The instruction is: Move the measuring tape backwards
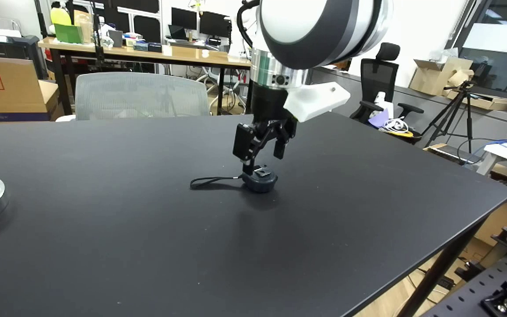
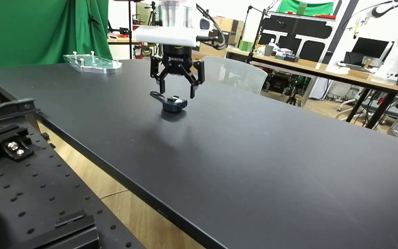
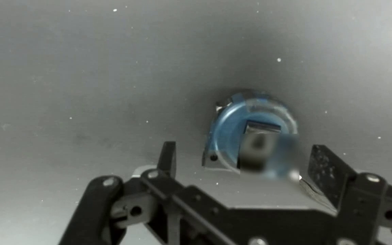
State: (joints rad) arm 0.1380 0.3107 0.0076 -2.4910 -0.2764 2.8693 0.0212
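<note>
The gripper (image 3: 243, 144) is hanging with its two fingers (image 3: 328, 173) pointing down and spread wide; nothing is being held. The measuring tape (image 3: 228, 136) is lying flat on the table (image 1: 148, 246), below the fingertips, the height gap not showing clearly. In the wrist view its case is fitting inside the finger gap, sitting closer to the picture-right finger and reaching past the tips toward the top edge. The case is appearing nearly round; with the strap (image 1: 211, 179) it is forming a longer axis, the strap trailing out beneath that nearer finger. A blurred patch is hiding part of the case.

As judged, the coming move is calling for a descent with slight centring before the grip; the strap is posing a pinching risk. Which way counts as backwards is not being settled by these views.

Count: one arm (image 1: 324, 31), one gripper, two fingers, one tape, one strap, one table; one pale mesh chair (image 1: 141, 97) is standing at the table's edge in both exterior views.
</note>
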